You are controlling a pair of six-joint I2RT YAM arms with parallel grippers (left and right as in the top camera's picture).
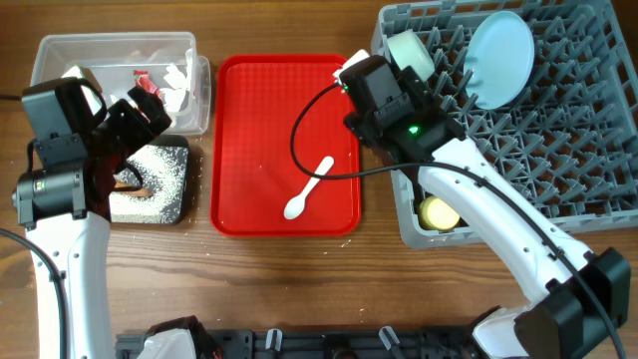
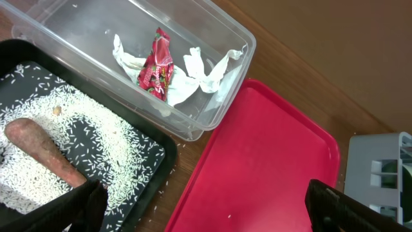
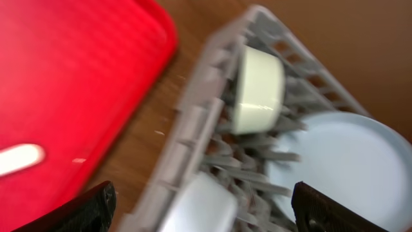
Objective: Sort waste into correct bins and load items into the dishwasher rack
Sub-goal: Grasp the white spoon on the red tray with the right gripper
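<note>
The clear tub [image 1: 60,50] holds the red wrapper [image 2: 156,64] and crumpled white paper [image 2: 206,71]. The black tray [image 2: 19,48] holds white grains [image 2: 96,129], the carrot-like piece [image 2: 45,151] and a tiny brown lump [image 2: 56,110]. The white spoon [image 1: 309,187] lies on the red tray [image 1: 259,120]. The rack [image 1: 558,150] holds the pale blue plate [image 1: 500,58], the whitish bowl [image 1: 411,52] and the yellow cup [image 1: 439,212]. My left gripper [image 2: 206,212] is open and empty, over the near edge of the clear tub. My right gripper [image 3: 219,209] is open above the rack's left edge, over a blurred whitish bowl [image 3: 203,206].
The red tray lies between the bins and the rack. A few loose grains lie on the wood beside the black tray [image 2: 168,180]. The right arm's cable [image 1: 299,130] hangs over the red tray. The right wrist view is blurred.
</note>
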